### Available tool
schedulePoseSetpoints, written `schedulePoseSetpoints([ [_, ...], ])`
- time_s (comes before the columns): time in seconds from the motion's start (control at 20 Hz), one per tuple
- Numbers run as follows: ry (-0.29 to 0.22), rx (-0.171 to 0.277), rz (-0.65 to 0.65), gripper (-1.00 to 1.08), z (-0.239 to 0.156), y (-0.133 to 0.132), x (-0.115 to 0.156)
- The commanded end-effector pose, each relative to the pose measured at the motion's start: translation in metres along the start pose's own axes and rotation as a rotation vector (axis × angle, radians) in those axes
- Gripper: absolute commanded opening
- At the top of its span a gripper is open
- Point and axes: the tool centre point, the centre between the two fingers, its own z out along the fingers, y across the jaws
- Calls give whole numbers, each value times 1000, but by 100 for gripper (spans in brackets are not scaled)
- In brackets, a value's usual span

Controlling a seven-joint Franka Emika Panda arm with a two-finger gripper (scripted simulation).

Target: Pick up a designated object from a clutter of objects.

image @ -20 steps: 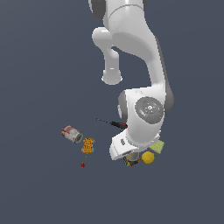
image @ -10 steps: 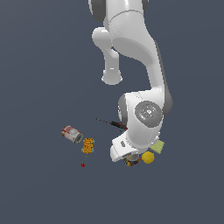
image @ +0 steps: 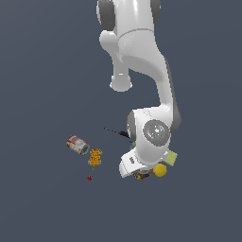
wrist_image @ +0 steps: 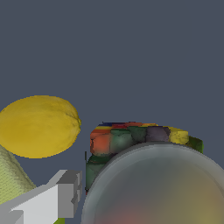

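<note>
The designated object is a short can with a greyish round lid, with a red, green and yellow block behind it. It fills much of the wrist view. In the exterior view only a sliver of this can shows under the white hand. My gripper is down at the can. One grey fingertip stands right beside the can's wall, and the other finger is hidden. The rest of the clutter of objects spreads around it, with the lemon close beside the can.
In the exterior view the lemon and a pale-green sponge lie on the hand's right. A screwdriver pokes out behind the arm. A red-and-white can, an orange patterned box and a tiny red piece lie to the left.
</note>
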Motion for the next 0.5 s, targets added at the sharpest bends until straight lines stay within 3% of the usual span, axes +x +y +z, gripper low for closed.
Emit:
schedulePoseSetpoints([
  [0.0,2,-1,0,100,1,0,1],
  [0.05,2,-1,0,100,1,0,2],
  [0.1,2,-1,0,-100,1,0,2],
  [0.45,2,-1,0,-100,1,0,2],
])
